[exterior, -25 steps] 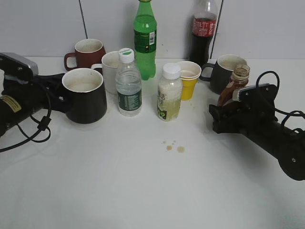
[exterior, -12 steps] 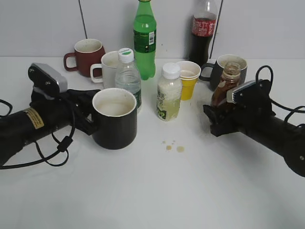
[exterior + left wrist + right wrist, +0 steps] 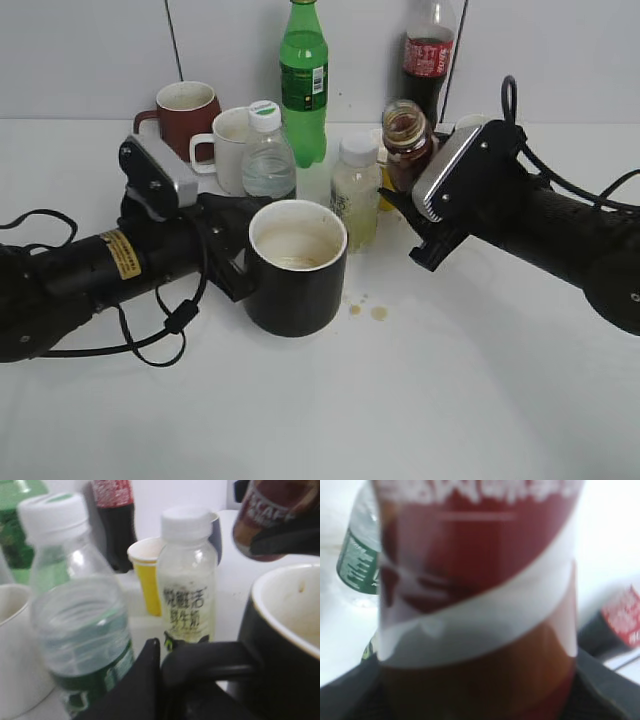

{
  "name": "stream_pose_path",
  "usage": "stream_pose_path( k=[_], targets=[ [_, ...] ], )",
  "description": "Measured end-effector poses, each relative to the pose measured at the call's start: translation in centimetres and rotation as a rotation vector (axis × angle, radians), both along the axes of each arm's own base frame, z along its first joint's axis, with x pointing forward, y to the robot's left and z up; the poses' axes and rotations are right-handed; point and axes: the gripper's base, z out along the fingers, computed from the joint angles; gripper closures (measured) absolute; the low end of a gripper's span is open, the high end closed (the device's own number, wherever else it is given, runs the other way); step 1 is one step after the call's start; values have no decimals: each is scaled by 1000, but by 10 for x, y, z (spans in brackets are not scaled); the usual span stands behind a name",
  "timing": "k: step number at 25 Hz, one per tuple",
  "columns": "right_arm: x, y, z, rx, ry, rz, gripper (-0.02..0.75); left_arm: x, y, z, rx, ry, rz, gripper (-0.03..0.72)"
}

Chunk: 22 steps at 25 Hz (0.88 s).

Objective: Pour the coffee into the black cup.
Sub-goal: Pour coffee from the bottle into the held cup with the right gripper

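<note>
The black cup [image 3: 297, 268] with a pale inside stands in the middle of the table; it also shows in the left wrist view [image 3: 285, 650]. My left gripper [image 3: 232, 262] is shut on its handle [image 3: 210, 662]. My right gripper [image 3: 408, 205] is shut on the open brown coffee bottle [image 3: 405, 140] and holds it tilted in the air, up and to the right of the cup. The bottle fills the right wrist view [image 3: 475, 600] and shows at the top right of the left wrist view [image 3: 272, 515].
Behind the cup stand a water bottle [image 3: 268, 150], a small pale bottle [image 3: 356, 190], a green bottle [image 3: 304, 80], a cola bottle [image 3: 427, 60], a yellow paper cup [image 3: 147, 575], a white mug [image 3: 228, 140] and a red mug [image 3: 184, 112]. Coffee drops [image 3: 365, 309] mark the table.
My left gripper has carried the black cup right and toward the front. My right gripper has lifted the coffee bottle and moved it left, closer to the cup.
</note>
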Motion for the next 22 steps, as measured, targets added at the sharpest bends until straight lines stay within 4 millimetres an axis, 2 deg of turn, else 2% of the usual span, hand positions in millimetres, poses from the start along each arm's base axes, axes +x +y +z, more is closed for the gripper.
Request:
stream_pose_path(
  k=[4,9,18,22],
  targets=[
    [1,8,4,-99,-76,28,234,-5,-16,3,-8,-17,-51,649],
    [4,8,6,-228,-179,39,234,-4,-30,7,3,-32,-87,649],
    [7,6,14,-410,-411,25,234,-2,-31,8,-1,-37,-82,650],
    [7,5,16,-451,-462,15,234,-2,-32,10,-14,-47,-86,650]
  ],
)
